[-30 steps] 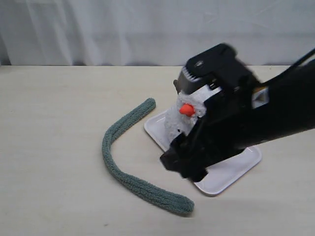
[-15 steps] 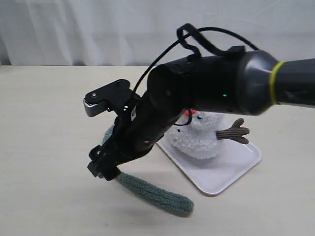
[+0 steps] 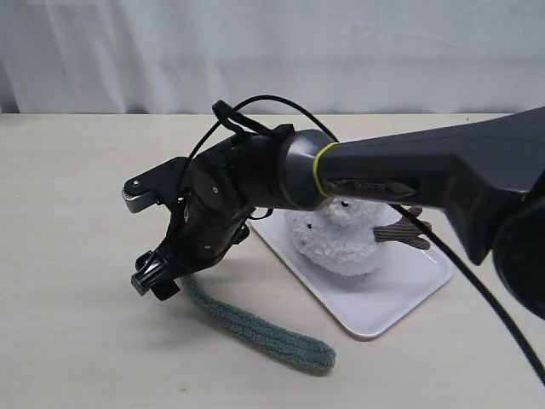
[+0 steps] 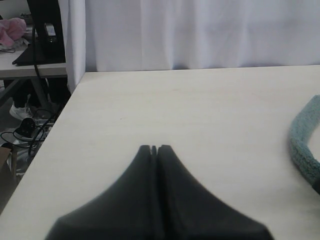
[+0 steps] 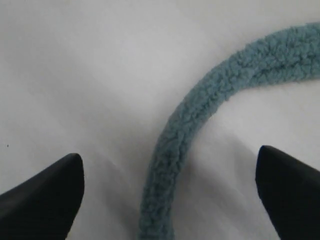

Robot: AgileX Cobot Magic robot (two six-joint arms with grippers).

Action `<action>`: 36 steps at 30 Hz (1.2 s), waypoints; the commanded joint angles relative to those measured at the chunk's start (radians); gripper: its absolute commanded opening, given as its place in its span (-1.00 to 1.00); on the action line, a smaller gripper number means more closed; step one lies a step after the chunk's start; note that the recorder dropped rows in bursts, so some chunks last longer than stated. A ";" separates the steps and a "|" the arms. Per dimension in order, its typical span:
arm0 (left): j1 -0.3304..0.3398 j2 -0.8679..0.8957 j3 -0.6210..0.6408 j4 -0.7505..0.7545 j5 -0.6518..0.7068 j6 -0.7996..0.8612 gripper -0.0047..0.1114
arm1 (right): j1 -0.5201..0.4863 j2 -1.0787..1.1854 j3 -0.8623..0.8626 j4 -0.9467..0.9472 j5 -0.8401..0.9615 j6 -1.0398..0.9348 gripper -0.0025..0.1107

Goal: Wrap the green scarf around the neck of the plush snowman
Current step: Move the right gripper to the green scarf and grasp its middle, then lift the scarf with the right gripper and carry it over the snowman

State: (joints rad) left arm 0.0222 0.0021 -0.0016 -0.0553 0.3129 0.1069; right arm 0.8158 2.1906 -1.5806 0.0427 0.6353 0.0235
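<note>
The green scarf (image 3: 255, 329) lies curved on the table, left of and in front of the plush snowman (image 3: 341, 245). The snowman stands on a white tray (image 3: 385, 308); the right arm hides part of its head, and one brown twig arm (image 3: 405, 230) sticks out. My right gripper (image 3: 153, 279) has reached across to the scarf's left bend. In the right wrist view it (image 5: 169, 162) is open and straddles the scarf (image 5: 220, 95), which is not touching either finger. My left gripper (image 4: 154, 148) is shut on nothing, away from the scarf (image 4: 302, 145).
The right arm (image 3: 409, 175) spans the scene above the tray and the snowman. A white curtain (image 3: 272, 51) hangs behind the table. In the left wrist view the table's side edge (image 4: 60, 117) drops off to cables and furniture.
The right arm swung left, away from in front of most of the snowman, and came down over the scarf's bend. The snowman is mostly uncovered now. The scarf has not moved.
</note>
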 commanded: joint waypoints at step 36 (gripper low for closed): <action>0.002 -0.002 0.002 0.002 -0.007 -0.007 -0.92 | 0.001 -0.203 -0.059 -0.226 0.207 0.096 -0.88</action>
State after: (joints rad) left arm 0.0222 0.0021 -0.0016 -0.0553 0.3129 0.1069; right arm 0.8158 2.0631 -1.6398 -0.1513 0.7894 0.1364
